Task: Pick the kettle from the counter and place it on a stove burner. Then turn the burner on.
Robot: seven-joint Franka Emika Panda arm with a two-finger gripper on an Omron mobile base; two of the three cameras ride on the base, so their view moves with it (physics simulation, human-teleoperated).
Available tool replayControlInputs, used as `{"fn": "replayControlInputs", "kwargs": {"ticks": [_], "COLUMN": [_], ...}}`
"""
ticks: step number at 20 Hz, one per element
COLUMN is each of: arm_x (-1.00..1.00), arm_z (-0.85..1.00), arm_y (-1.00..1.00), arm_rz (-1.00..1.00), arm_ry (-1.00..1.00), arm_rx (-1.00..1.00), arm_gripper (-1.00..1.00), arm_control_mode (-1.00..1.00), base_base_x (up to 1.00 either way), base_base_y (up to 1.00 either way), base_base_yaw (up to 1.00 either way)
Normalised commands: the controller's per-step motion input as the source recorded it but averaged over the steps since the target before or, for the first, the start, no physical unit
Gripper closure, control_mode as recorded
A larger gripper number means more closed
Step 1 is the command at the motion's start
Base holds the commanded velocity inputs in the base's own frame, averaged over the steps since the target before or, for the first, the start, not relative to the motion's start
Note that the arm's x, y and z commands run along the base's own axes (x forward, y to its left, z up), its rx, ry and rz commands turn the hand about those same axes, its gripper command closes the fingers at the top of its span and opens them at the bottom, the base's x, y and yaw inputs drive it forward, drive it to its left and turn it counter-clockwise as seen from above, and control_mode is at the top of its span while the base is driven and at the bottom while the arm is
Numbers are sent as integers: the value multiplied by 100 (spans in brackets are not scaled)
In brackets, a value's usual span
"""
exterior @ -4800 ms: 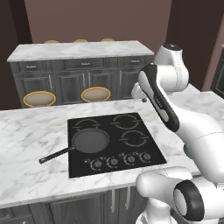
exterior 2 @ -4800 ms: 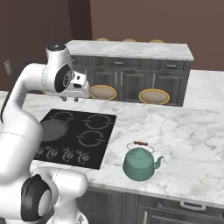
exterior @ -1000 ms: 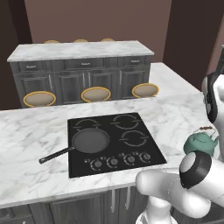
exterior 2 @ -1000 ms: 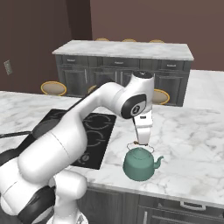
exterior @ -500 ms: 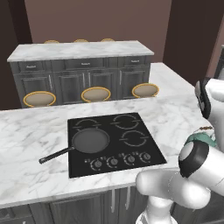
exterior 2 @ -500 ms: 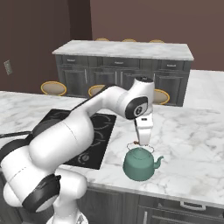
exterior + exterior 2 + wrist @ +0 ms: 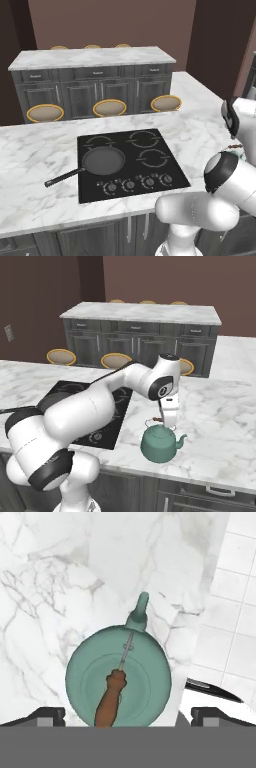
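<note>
Kettle (image 7: 160, 444) stands near the table (image 7: 225, 406) front edge, bare marble around. Pincer (image 7: 168, 425) directly above its handle, fingers apart.

Around the kettle (image 7: 160, 444) the table (image 7: 225, 421) is bare marble on every side, so the wide-set jaws directly above it have free room on both flanks. The kettle's brown handle (image 7: 111, 699) stands upright in the gap between them. Left of the kettle, the pan (image 7: 102, 161) covers the cooktop's (image 7: 165, 167) front-left burner, while the three other rings are unblocked.
</note>
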Motion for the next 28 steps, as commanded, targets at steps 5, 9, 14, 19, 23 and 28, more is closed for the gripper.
{"fn": "replayControlInputs", "kwargs": {"ticks": [5,9,14,19,23,28], "arm_x": [26,23,15,0,0,0], "arm_z": [-19,-20,-21,-24,-11,0], "arm_y": [-16,-9,-4,-1,0,0], "arm_rz": [0,0,0,0,0,0], "arm_ry": [0,0,0,0,0,-1], "arm_rx": [0,0,0,0,0,0], "arm_gripper": [-100,-100,-100,-100,100,100], "arm_control_mode": [-100,-100,-100,-100,-100,-100], "base_base_x": [0,0,0,0,0,0], "base_base_y": [0,0,0,0,0,0], "base_base_yaw": [0,0,0,0,0,0]}}
